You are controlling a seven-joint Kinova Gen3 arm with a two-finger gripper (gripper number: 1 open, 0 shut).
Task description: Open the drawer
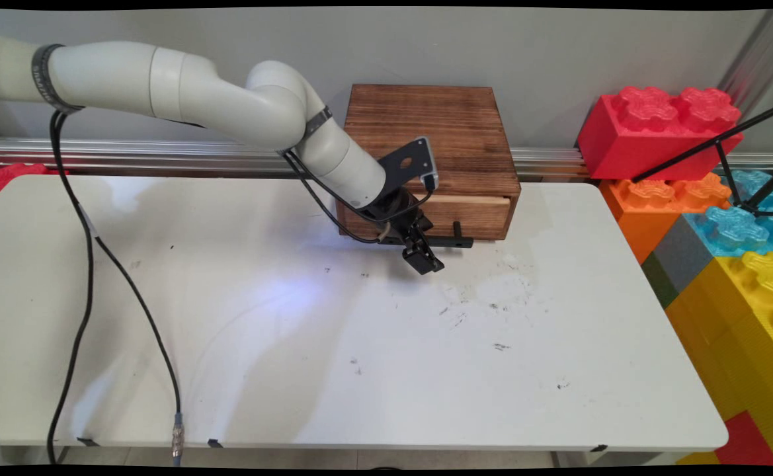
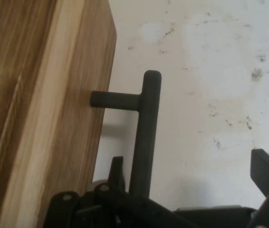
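The black bar handle (image 2: pixel 146 137) stands off the front of a wooden drawer box (image 1: pixel 455 142) on short posts; the box sits at the far edge of the white table (image 1: pixel 360 344), against the wall. The black gripper (image 1: pixel 424 254) hangs at the handle's left part, tilted down toward the tabletop. In the hand view its fingers are spread apart: one finger (image 2: pixel 116 172) rises in the narrow gap between the bar and the drawer front (image 2: pixel 72 118), the other (image 2: pixel 267 171) stands well off to the far side over bare table, so the bar lies between them with neither pad touching it. The main view hides that gap behind the hand, but alone shows the drawer pulled out a crack, the cables (image 1: pixel 88 277) drooping from the arm, and big toy bricks (image 1: pixel 703 192) stacked past the table's right end.
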